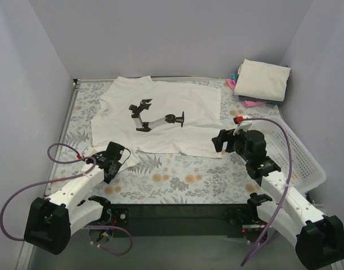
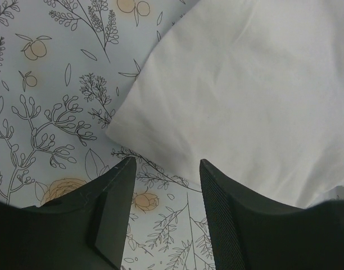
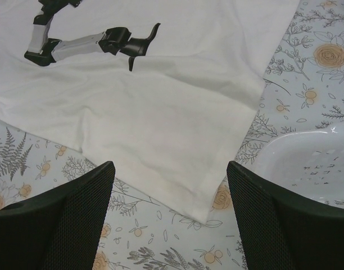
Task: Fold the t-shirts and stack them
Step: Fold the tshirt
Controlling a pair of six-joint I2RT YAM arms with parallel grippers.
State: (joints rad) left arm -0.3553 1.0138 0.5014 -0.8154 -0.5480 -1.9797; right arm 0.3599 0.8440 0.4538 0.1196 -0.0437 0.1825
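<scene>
A white t-shirt (image 1: 177, 132) with a dark robot-arm print (image 1: 155, 116) lies spread flat on the table. My left gripper (image 1: 111, 172) is open and empty just off the shirt's near left corner, which shows in the left wrist view (image 2: 245, 84) ahead of the gripper (image 2: 167, 163). My right gripper (image 1: 218, 142) is open and empty above the shirt's near right corner; in the right wrist view the shirt (image 3: 161, 112) lies under the gripper (image 3: 171, 169). A folded stack (image 1: 263, 80) sits back right, cream on top, pink and blue beneath.
A white plastic lattice basket (image 1: 300, 154) stands along the right side, its rim also in the right wrist view (image 3: 307, 163). The table has a floral cover (image 1: 183, 180). Grey walls close in the back and both sides.
</scene>
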